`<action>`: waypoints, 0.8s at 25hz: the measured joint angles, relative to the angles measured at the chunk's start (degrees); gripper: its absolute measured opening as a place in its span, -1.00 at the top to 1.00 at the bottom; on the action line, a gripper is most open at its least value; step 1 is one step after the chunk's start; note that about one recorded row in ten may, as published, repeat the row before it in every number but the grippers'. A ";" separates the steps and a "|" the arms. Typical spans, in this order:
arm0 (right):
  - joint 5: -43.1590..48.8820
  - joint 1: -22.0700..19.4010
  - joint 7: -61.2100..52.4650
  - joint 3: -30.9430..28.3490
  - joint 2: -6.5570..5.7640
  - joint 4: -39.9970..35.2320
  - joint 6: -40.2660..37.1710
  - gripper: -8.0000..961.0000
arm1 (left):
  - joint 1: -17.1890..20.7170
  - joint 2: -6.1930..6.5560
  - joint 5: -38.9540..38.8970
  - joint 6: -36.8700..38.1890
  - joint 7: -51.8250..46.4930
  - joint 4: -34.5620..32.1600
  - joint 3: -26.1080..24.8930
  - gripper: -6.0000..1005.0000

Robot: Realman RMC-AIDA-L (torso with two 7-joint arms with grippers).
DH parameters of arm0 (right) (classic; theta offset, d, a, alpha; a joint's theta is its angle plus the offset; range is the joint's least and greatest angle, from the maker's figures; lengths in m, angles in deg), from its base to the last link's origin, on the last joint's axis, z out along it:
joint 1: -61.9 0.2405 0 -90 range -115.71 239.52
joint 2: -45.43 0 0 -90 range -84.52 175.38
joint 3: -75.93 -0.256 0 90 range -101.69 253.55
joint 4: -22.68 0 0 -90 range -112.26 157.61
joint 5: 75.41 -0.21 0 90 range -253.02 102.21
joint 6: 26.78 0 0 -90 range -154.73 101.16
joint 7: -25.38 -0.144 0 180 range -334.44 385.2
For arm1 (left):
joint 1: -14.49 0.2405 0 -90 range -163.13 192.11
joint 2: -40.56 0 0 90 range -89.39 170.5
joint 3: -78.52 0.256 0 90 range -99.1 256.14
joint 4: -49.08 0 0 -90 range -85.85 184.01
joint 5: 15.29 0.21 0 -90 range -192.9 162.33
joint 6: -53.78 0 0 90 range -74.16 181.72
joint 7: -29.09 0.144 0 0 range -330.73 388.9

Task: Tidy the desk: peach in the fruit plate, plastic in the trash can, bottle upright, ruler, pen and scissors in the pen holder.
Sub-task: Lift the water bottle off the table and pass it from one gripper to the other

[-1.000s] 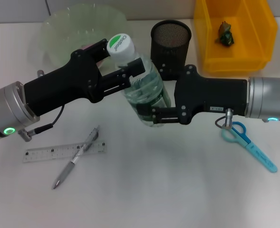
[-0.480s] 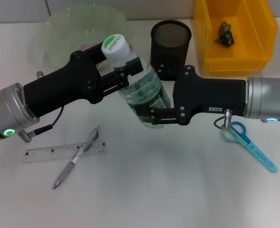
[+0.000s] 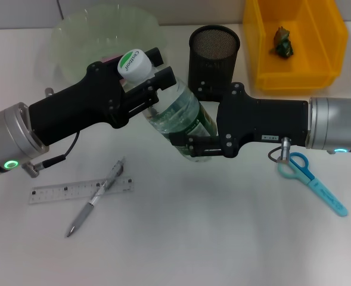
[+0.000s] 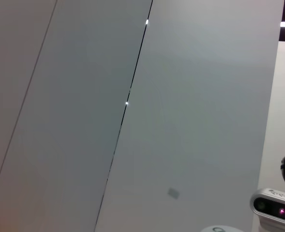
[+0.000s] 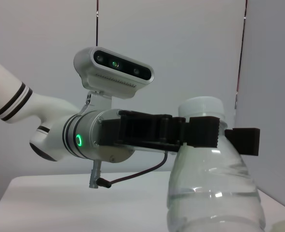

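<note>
I hold the bottle (image 3: 178, 122) between both sets of fingers, above the middle of the worktop (image 3: 211, 238). It leans, its green-and-white cap toward the far left corner and its base toward me. My left fingers (image 3: 145, 89) are clenched on the neck just under the cap; in the right wrist view they show as black bars crossing the bottle (image 5: 212, 193) below its white cap. My right fingers (image 3: 190, 143) are clenched around the lower body of the bottle, one bar lying across its near side.

Toward the near left of the worktop the clear ruler (image 3: 80, 190) lies flat, with the pen (image 3: 98, 196) crossing over it at a slant. The blue-handled scissors (image 3: 315, 182) lie near the right edge, just beside my right wrist. At the far edge stands the black mesh pen holder (image 3: 214, 53), with the pale green fruit plate (image 3: 101, 36) to its left, partly behind my left arm. The yellow trash can (image 3: 294, 42) sits at the far right corner with a small crumpled piece (image 3: 281, 40) inside.
</note>
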 joint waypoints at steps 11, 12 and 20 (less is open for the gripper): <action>-0.52 0.05 0.73 0.01 -0.01 0.09 0.13 -0.58 | -0.54 -0.06 -0.05 0.00 1.47 -0.48 2.04 0.09; -0.74 0.07 1.06 -0.01 -0.01 0.20 0.15 -0.58 | -0.54 -0.08 -0.05 0.04 1.49 -0.48 1.92 0.09; -0.90 0.10 1.26 -0.07 -0.01 0.21 0.37 -0.58 | -0.05 -0.06 -2.65 -0.02 1.49 0.05 1.15 0.09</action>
